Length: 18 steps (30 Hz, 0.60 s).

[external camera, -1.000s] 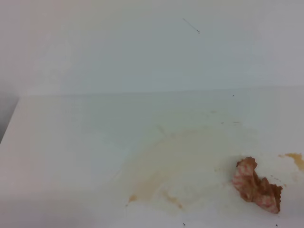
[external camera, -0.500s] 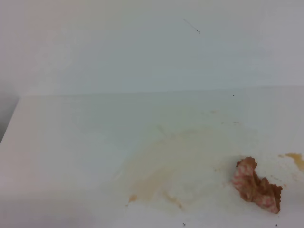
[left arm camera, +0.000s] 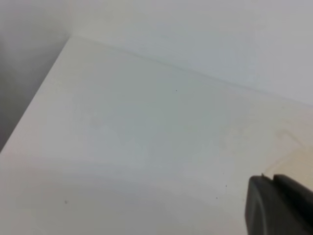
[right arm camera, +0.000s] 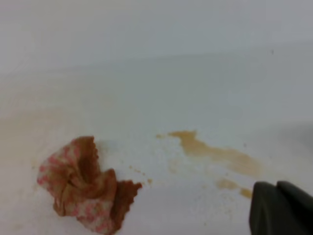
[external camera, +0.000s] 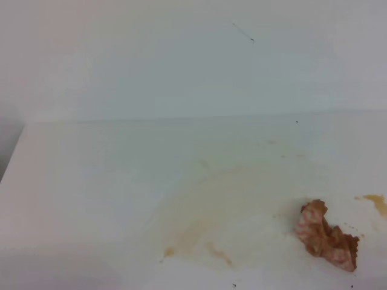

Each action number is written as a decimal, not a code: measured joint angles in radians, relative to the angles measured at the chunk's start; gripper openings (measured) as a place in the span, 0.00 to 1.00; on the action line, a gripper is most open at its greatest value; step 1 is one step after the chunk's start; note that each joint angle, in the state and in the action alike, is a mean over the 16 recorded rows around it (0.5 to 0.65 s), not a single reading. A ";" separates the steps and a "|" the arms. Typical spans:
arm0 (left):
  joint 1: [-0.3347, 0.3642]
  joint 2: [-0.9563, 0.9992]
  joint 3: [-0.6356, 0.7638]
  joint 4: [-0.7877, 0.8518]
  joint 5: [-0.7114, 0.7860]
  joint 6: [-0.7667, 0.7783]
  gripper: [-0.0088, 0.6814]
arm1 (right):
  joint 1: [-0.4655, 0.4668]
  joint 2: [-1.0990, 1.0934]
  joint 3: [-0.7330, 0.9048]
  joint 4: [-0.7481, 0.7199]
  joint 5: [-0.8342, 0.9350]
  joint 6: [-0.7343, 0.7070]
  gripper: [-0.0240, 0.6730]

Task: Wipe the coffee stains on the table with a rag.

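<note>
The rag [external camera: 326, 237], a bunched pink-and-white cloth tinged brown, lies loose on the white table [external camera: 91, 181] at the front right. A wide pale tan coffee stain [external camera: 211, 211] spreads to its left, and a small darker streak [external camera: 376, 202] lies to its right. In the right wrist view the rag [right arm camera: 85, 185] sits lower left and the brown streak [right arm camera: 215, 154] at centre right. Only a dark tip of my right gripper [right arm camera: 281, 208] shows at the bottom right, shut and apart from the rag. In the left wrist view a dark tip of my left gripper [left arm camera: 281, 205] hangs over bare table [left arm camera: 122, 127].
A plain white wall [external camera: 181, 60] rises behind the table. The table's left edge [external camera: 15, 151] drops into a dark gap. A few tiny dark specks [external camera: 296, 121] dot the surface.
</note>
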State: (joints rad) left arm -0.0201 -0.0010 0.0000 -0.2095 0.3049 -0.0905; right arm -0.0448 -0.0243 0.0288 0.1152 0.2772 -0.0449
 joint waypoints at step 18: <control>0.000 0.000 0.000 0.000 0.007 0.000 0.01 | 0.000 0.001 -0.003 -0.051 0.059 0.070 0.03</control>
State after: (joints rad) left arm -0.0201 -0.0010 0.0000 -0.2095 0.3124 -0.0903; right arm -0.0447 -0.0234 0.0262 0.0647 0.3364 0.0253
